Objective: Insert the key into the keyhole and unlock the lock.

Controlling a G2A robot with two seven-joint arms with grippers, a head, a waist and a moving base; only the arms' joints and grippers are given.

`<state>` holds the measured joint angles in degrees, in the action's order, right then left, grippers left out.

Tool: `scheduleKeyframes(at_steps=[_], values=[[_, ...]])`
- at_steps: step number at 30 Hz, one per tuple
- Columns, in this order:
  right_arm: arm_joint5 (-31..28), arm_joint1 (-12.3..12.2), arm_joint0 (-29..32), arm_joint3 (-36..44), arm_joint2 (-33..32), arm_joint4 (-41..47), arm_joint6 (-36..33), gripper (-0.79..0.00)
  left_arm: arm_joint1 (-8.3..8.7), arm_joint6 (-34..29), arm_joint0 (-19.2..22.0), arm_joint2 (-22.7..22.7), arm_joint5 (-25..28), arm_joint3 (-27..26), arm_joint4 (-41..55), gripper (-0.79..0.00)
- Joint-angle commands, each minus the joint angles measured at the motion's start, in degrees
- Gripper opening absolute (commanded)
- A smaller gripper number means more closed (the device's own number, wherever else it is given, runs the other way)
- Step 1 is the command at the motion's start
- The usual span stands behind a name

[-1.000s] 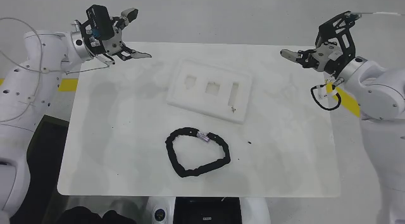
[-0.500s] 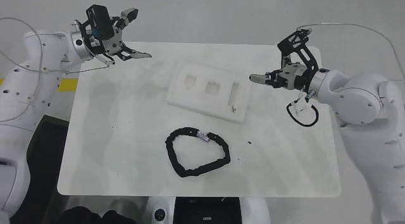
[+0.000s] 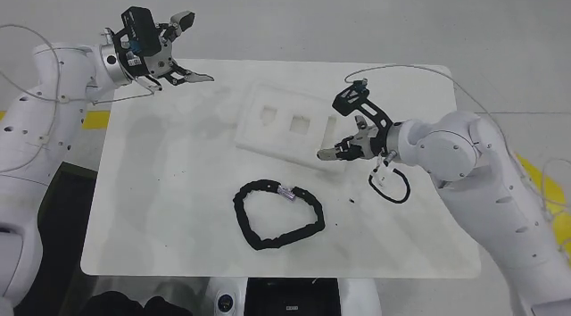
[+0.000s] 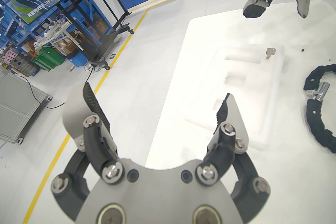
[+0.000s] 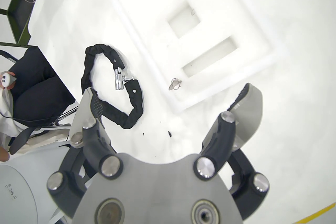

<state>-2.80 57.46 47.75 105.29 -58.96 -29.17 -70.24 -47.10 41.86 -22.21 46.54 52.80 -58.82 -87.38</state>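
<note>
A small silver key (image 3: pixel 330 151) (image 4: pixel 270 52) (image 5: pixel 174 83) lies on the near right corner of a white foam tray (image 3: pixel 268 142) (image 5: pixel 262 33). The lock, a black fabric-covered chain loop (image 3: pixel 268 237) (image 5: pixel 115 93) with a silver cylinder (image 3: pixel 286 194) (image 4: pixel 321 91) (image 5: pixel 118 79), lies on the table in front of the tray. My right gripper (image 3: pixel 343 140) (image 5: pixel 168 92) (image 4: pixel 277 9) hovers open high above the key's corner, holding nothing. My left gripper (image 3: pixel 192 48) (image 4: pixel 157 96) stands open and empty over the table's far left corner.
The tray has three rectangular pockets. A few dark specks (image 3: pixel 353 198) lie on the white table (image 3: pixel 161 191) right of the chain. A black cable loop (image 3: pixel 390 187) hangs from the right wrist. Open tabletop lies left and right of the chain.
My right arm has swung in from the table's far right edge to the tray's key corner and dropped lower. The left arm, key and lock have stayed put.
</note>
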Motion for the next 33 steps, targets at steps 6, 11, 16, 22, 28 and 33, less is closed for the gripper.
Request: scheduleKeyframes(at_steps=[6,11,16,22,28,33], values=[[0.85,1.11,-1.90,-2.60,4.63,-0.15,0.99,0.000,0.00,0.00,0.00,0.00,0.00,0.00,0.00,0.000],[1.53,1.57,-2.58,-4.17,6.29,-1.35,1.58,0.000,0.00,0.00,0.00,0.00,0.00,0.00,0.00,0.000],[1.85,1.97,-2.60,-4.98,7.85,-1.95,1.62,-0.117,0.00,0.00,0.00,0.00,0.00,0.00,0.00,0.000],[2.25,2.48,-3.08,-6.14,9.48,-2.85,1.57,-0.345,0.00,0.00,0.00,0.00,0.00,0.00,0.00,0.000],[2.45,2.72,-3.64,-7.01,10.18,-4.58,0.62,-0.446,0.00,0.00,0.00,0.00,0.00,0.00,0.00,0.000],[3.02,2.80,-3.83,-7.18,10.43,-6.78,0.03,-0.477,0.00,0.00,0.00,0.00,0.00,0.00,0.00,0.000]])
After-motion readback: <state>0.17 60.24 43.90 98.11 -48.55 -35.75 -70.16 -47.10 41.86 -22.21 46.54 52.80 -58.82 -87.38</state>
